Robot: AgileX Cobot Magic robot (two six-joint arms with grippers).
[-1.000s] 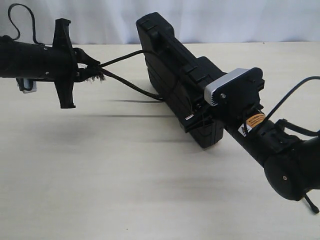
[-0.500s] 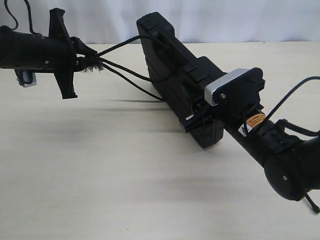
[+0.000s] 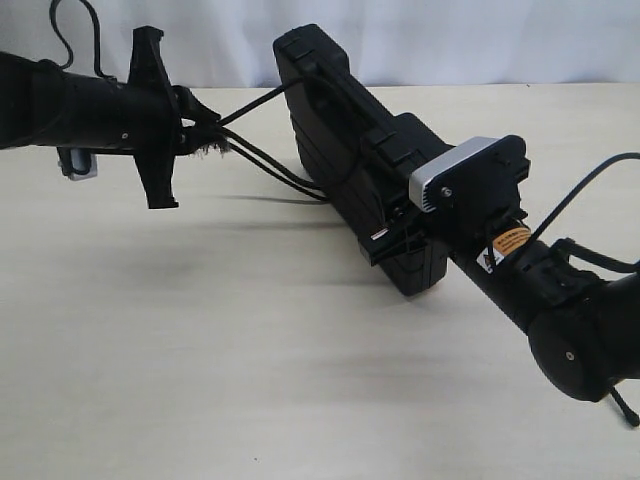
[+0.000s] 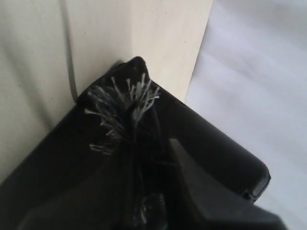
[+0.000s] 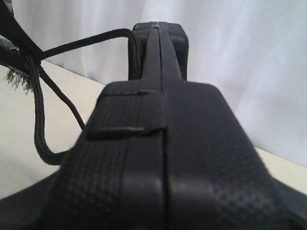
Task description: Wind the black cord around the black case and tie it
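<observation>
Inspector A: Where do we find the black cord (image 5: 36, 110)?
Inspector B: The left pincer (image 3: 200, 128) grips its tuft, holding it clear. The right pincer (image 3: 405, 250) clamps the black case (image 3: 325, 120) edge-up for wrapping.

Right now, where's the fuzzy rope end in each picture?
Exterior view: fuzzy end, at the left pincer, left of the case.
Left wrist view: fuzzy end pokes out of the pincer's tip.
Right wrist view: fuzzy end, beside the case.
Shared landmark: the pale table.
</observation>
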